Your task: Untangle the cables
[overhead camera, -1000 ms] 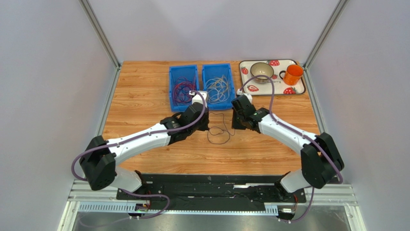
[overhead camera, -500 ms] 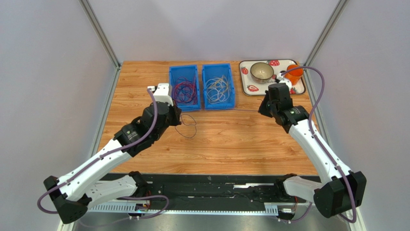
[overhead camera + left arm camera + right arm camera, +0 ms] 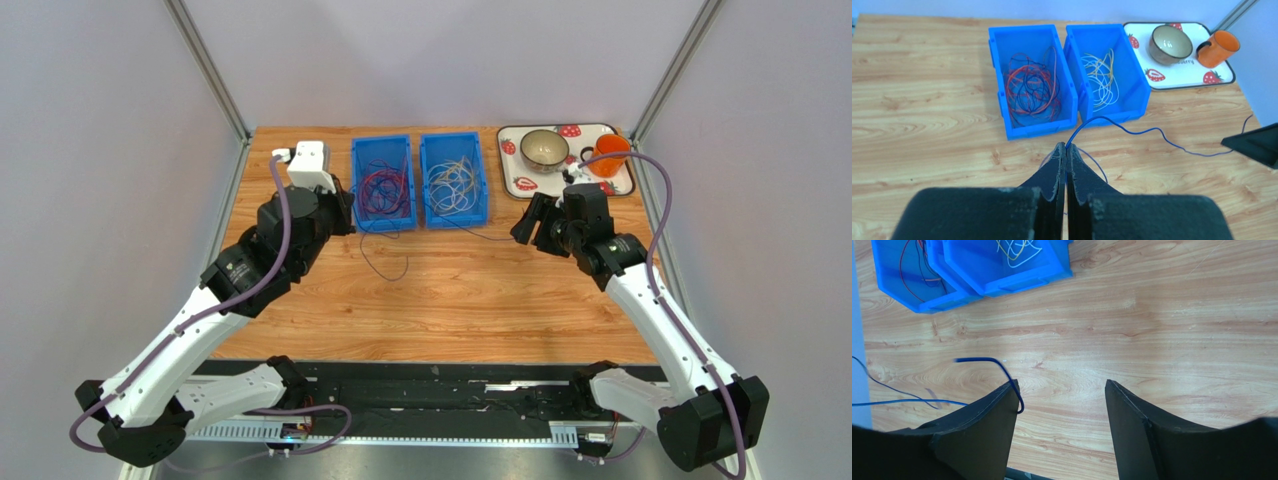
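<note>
A thin blue cable (image 3: 1158, 128) hangs in the air over the wooden table in front of the two blue bins. My left gripper (image 3: 1066, 146) is shut on it partway along, just in front of the left bin (image 3: 1032, 80), which holds red and dark cables. The right bin (image 3: 1104, 75) holds white and yellow cables. My right gripper (image 3: 1059, 385) stands open above bare wood. One end of the cable curls against the inner edge of its left finger, with nothing clamped. In the top view a slack stretch of the cable (image 3: 385, 275) sags toward the near side.
A strawberry-print tray (image 3: 512, 165) at the back right carries a bowl (image 3: 544, 148) and an orange mug (image 3: 609, 152), just behind my right gripper (image 3: 528, 220). The bins (image 3: 453, 180) stand at the back centre. Metal frame posts flank the table.
Both arms have swung apart from the table's middle, left arm leftward and right arm rightward. The looped cable has been drawn out long. The right gripper has opened and released its end.
</note>
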Controlling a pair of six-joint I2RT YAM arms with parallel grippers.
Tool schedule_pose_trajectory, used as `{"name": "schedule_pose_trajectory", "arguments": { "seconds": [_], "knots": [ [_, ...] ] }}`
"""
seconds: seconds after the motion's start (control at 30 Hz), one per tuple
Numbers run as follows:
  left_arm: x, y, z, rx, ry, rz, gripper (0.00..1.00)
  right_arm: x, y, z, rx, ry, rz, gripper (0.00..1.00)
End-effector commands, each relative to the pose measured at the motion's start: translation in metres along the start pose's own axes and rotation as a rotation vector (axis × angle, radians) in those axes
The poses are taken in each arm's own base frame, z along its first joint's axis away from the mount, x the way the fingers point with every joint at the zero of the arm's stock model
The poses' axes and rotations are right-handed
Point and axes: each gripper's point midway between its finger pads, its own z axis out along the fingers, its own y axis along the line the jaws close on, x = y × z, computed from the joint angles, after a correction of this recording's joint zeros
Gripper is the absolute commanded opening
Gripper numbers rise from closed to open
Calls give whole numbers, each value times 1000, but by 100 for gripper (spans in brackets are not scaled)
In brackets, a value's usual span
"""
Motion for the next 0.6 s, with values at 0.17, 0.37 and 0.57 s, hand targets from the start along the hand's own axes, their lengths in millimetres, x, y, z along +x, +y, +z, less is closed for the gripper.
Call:
{"name": "schedule_pose_trajectory", "arguments": {
  "seconds": [0.17,0.37,0.57],
  "knots": [
    [-77,-6,0,-3,-131,53,0,22,2,0,-77,20,24,67],
    [-104,21,7,-135,-160,104,0,42,3,2,-140,42,50,73],
    [-135,72,-20,-260,-236,71,0,48,-42,14,43,28,133,85]
  ]
}}
